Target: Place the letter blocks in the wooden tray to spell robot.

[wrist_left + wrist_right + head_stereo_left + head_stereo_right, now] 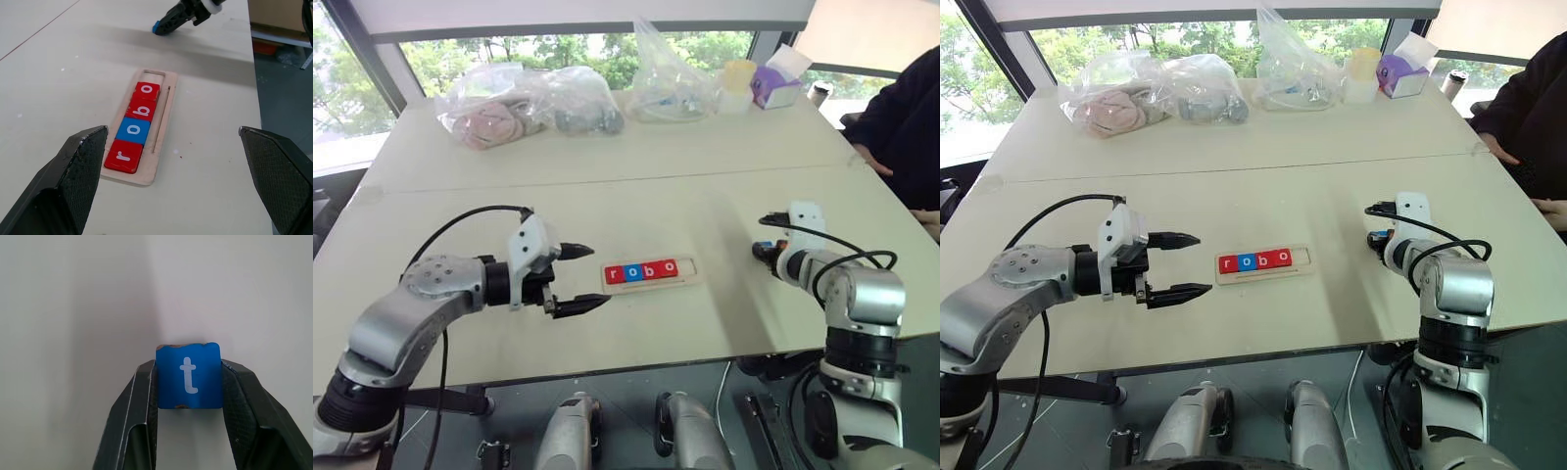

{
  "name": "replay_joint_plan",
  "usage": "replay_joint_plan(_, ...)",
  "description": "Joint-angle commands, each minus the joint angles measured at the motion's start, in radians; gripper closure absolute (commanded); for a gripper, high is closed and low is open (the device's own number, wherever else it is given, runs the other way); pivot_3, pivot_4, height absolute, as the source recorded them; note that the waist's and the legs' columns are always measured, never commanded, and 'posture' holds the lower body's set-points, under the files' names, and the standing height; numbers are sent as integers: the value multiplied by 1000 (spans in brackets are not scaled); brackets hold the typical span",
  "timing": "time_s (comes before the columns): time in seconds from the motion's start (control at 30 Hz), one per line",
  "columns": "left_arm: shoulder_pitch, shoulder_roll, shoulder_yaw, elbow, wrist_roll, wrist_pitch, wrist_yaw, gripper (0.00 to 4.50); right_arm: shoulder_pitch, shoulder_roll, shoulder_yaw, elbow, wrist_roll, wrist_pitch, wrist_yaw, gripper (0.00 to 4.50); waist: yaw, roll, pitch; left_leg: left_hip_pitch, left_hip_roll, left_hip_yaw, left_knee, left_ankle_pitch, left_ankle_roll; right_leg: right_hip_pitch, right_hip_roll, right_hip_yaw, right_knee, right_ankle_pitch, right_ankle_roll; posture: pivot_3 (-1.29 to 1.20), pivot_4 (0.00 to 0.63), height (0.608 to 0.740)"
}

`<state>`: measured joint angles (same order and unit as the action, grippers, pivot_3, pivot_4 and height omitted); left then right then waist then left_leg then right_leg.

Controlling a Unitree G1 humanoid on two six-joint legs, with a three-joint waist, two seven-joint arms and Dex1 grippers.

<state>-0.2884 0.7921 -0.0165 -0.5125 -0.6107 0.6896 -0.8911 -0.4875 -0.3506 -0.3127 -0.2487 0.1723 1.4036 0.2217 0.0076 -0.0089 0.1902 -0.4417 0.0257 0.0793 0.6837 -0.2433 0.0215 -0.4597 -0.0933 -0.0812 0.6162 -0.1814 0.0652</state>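
Note:
The wooden tray [686, 266] lies at the table's middle. Four letter blocks fill its slot from the left: red r [123, 155], blue o [137, 130], red b [142, 110] and red o [147, 91]. The slot's right end is bare. My left gripper [597, 276] hovers just left of the tray, open, with nothing between its fingers. Far to the right of the tray, my right gripper [188, 366] is shut on a blue t block [188, 379] just over the tabletop; the same gripper [164, 27] appears beyond the tray in the left wrist view.
Clear plastic bags [524, 103] with items line the table's far side, beside a yellow cup [738, 83] and a purple tissue box [775, 86]. A person's dark sleeve [901, 117] and hand rest at the right edge. A seam [607, 179] crosses the table.

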Motion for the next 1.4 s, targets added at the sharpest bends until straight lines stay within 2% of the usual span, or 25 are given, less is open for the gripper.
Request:
replay_joint_plan(0.03, -6, -5, 8, -20, 2, -19, -1, 0, 15, 43, 5, -189, 35, 148, -11, 3341, 0, 0, 0, 0, 0, 0, 0, 0, 0, 0, 0, 0, 0, 0, 0, 0, 150, 725)
replay_joint_plan(0.13, -5, -9, 7, -20, 0, -18, -3, 0, 34, 88, 17, -284, 34, 208, -33, 3341, 0, 0, 0, 0, 1, 0, 0, 0, 0, 0, 0, 0, 0, 0, 0, 0, 150, 725)
replay_joint_plan(0.27, -5, -10, 4, -17, 1, -19, -8, 0, 43, 144, 22, -311, 15, 211, -80, 3341, 0, 0, 0, 0, 1, 0, 0, 0, 0, 0, 0, 0, -2, 0, 0, 0, 150, 725)
replay_joint_plan(0.5, -9, -10, 1, -14, 4, -21, -10, 0, 79, 160, 48, -331, 16, 211, -116, 3341, 0, 0, 0, -1, 1, 0, -1, 0, 0, -1, 0, 0, -3, 0, -1, 0, 150, 725)
replay_joint_plan(0.63, -7, -8, 2, -15, 5, -21, -10, 0, 86, 146, 64, -333, 18, 211, -116, 1451, -2, 0, 0, -1, 1, 0, -1, 0, 0, -1, 0, 0, -3, 0, 0, 0, 150, 725)
replay_joint_plan(0.73, -3, -6, 4, -21, 3, -17, -7, 0, 78, 72, 98, -344, 76, 211, -38, 10, 1, 1, 0, -1, 1, 0, -1, 0, 0, -1, 0, 0, -3, -1, 1, 0, 150, 725)
replay_joint_plan(0.8, -1, -5, 6, -22, 2, -16, -7, 0, 66, -26, 128, -349, 149, 199, 67, 10, 1, 1, 0, -1, 1, 1, -1, 0, 0, -1, 0, 0, -4, -1, 1, 0, 150, 725)
replay_joint_plan(0.93, -1, -4, 7, -21, 2, -17, -8, 0, 91, -315, 190, -289, 239, -69, 357, 10, 1, 2, 1, -1, 1, 1, -1, -1, 0, -1, 0, 0, -5, -2, 2, 0, 150, 725)
replay_joint_plan(1.0, -4, -4, 6, -20, 2, -19, -10, 0, 127, -438, 230, -202, 179, -357, 492, 10, 1, 1, 1, -1, 1, 0, -2, -1, 0, -1, 0, 0, -6, -2, 2, 0, 150, 725)
replay_joint_plan(1.07, -15, -6, 1, -13, 6, -20, -10, 0, 169, -512, 255, -78, 136, -656, 646, 10, 2, 0, 1, -1, 1, 0, -2, -1, 0, 0, 0, -1, -6, -2, 2, 0, 150, 725)
replay_joint_plan(1.13, -21, -8, -4, -8, 10, -22, -11, 0, 189, -558, 291, 63, 98, -884, 774, 10, 2, 0, 1, -1, 1, 1, -2, -1, 0, 0, 0, -1, -6, -2, 3, 0, 150, 725)
replay_joint_plan(1.23, -25, -10, -5, -4, 15, -25, -12, 0, 145, -586, 355, 276, 36, -1109, 891, 10, 2, 0, 1, -1, 1, 1, -1, -1, 0, 0, 0, -1, -6, -2, 3, 0, 150, 725)
replay_joint_plan(1.4, -17, -13, 3, -13, 19, -24, -4, 0, 0, -552, 410, 534, -5, -1268, 998, 10, -3, 0, 2, -1, 1, 1, 0, -1, 0, 0, 1, 0, -5, -2, 2, 0, 150, 725)
